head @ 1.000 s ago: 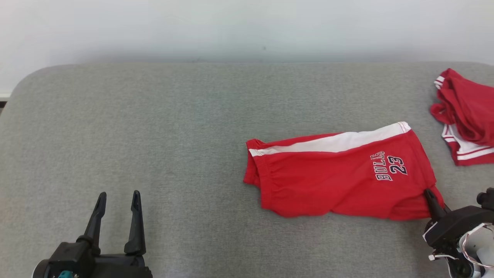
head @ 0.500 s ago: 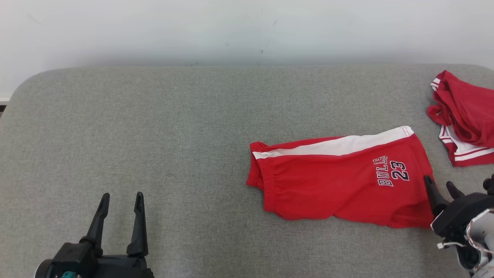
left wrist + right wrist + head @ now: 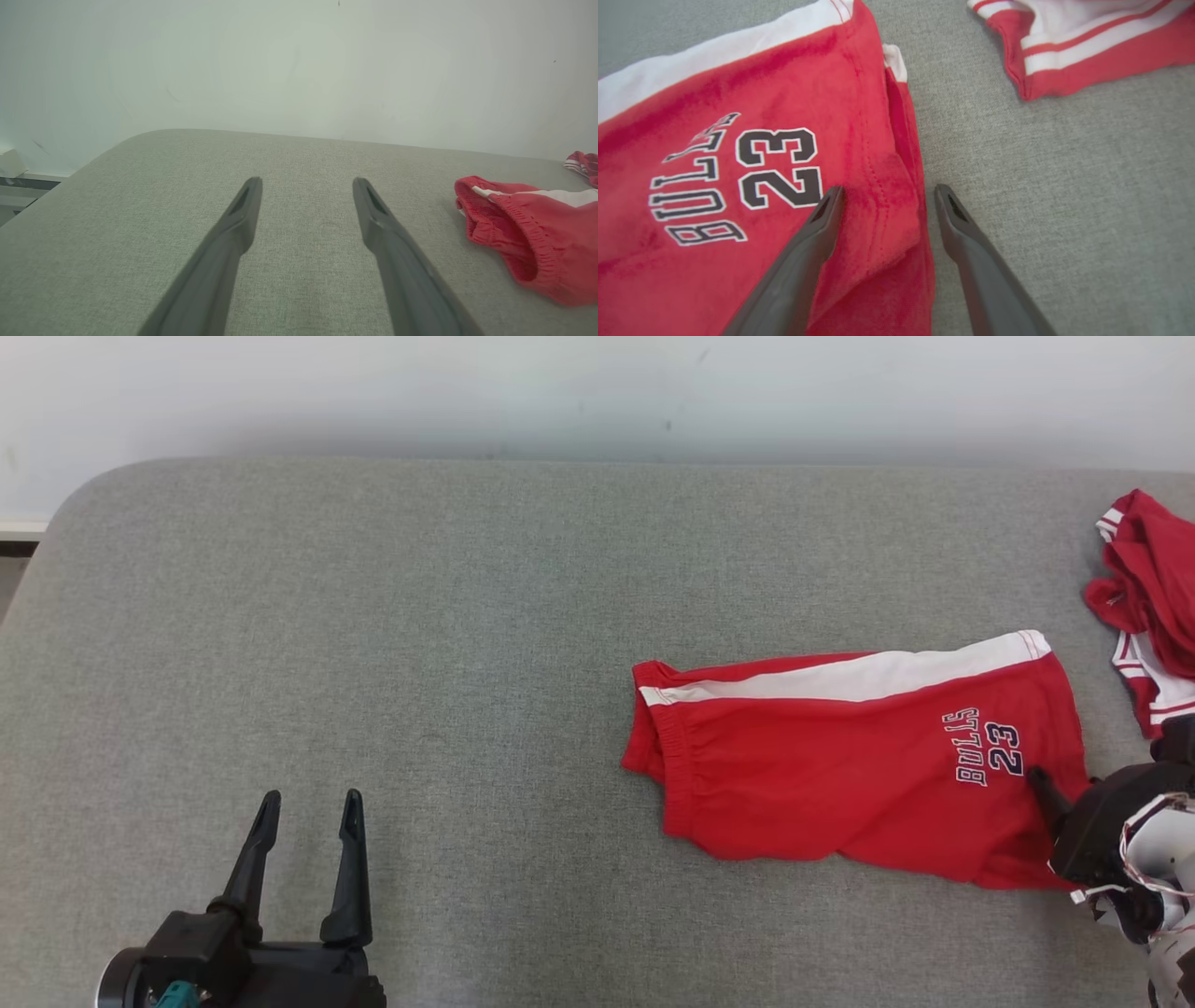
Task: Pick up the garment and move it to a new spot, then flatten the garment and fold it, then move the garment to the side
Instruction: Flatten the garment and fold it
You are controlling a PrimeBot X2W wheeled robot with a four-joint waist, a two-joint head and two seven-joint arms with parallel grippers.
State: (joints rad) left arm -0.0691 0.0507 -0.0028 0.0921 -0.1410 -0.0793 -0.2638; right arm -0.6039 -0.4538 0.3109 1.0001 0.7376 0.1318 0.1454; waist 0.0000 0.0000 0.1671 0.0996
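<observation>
Now my right gripper [image 3: 882, 196] hangs spread over the hem of the folded red shorts [image 3: 850, 756], holding nothing; my left gripper [image 3: 303, 807] rests spread, well apart. Folded shorts lie right of centre on the grey table [image 3: 373, 616]; the folding looks done, perhaps the sideways move too.
</observation>
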